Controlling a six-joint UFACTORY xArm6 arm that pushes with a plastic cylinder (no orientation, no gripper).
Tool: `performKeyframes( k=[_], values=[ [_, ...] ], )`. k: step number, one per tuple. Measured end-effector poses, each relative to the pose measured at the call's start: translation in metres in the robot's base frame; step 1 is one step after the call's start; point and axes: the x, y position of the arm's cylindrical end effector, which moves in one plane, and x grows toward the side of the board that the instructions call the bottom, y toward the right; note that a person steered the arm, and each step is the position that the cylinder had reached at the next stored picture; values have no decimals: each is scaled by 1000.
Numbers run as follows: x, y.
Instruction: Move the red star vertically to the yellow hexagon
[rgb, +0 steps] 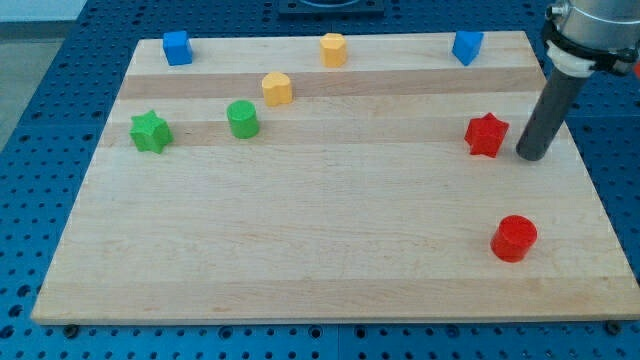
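The red star (486, 134) lies on the wooden board (300, 250) at the view's right, about mid-height. The yellow hexagon (333, 49) sits near the board's top edge, around the middle, well to the upper left of the star. My tip (531, 157) rests on the board just right of the red star and slightly lower, with a small gap between them. The dark rod rises from it toward the view's top right.
A second yellow block (277, 88) lies lower left of the hexagon. A green cylinder (242, 118) and a green star (150, 131) are at the left. Blue blocks sit at the top left (177, 47) and top right (467, 46). A red cylinder (514, 238) is at the lower right.
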Motion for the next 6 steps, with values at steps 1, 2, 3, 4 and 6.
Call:
performKeyframes(
  k=[1, 2, 3, 4, 6],
  values=[
    [-17, 0],
    [-20, -20],
    [-20, -48],
    [-20, -75],
    [-16, -140]
  ],
)
